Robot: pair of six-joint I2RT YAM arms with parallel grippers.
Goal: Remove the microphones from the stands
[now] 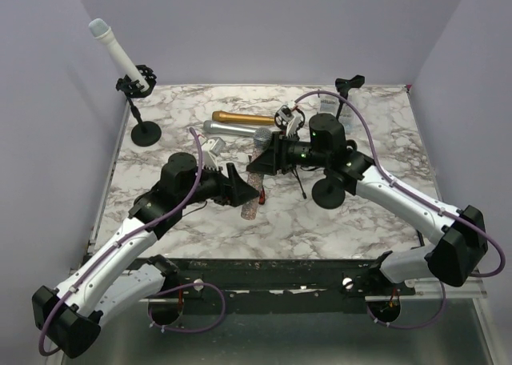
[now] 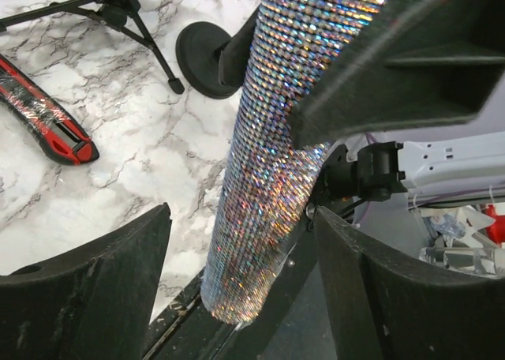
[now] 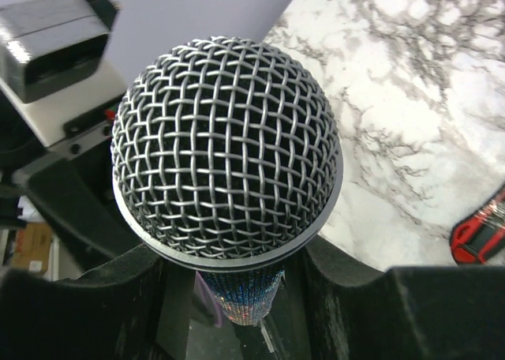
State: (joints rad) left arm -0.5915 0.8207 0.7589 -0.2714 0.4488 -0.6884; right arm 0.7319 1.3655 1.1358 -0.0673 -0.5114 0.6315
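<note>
Right gripper (image 3: 237, 293) clasped the sequinned cylindrical microphone (image 2: 276, 123) below its domed wire-mesh head; at seven o'clock, left gripper (image 2: 243, 218) straddled it, agape.

Seen from my right wrist, the microphone (image 3: 227, 147) hides most of its handle behind its mesh head. The frame's edge cuts off the red knife (image 3: 480, 235).

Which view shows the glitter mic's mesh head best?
Right wrist: the mesh head fills the frame, grille wires sharp. Top external shows it tiny and grey at mid-table, hard to read. Left wrist shows only the sequined handle; the head is out of frame.
</note>
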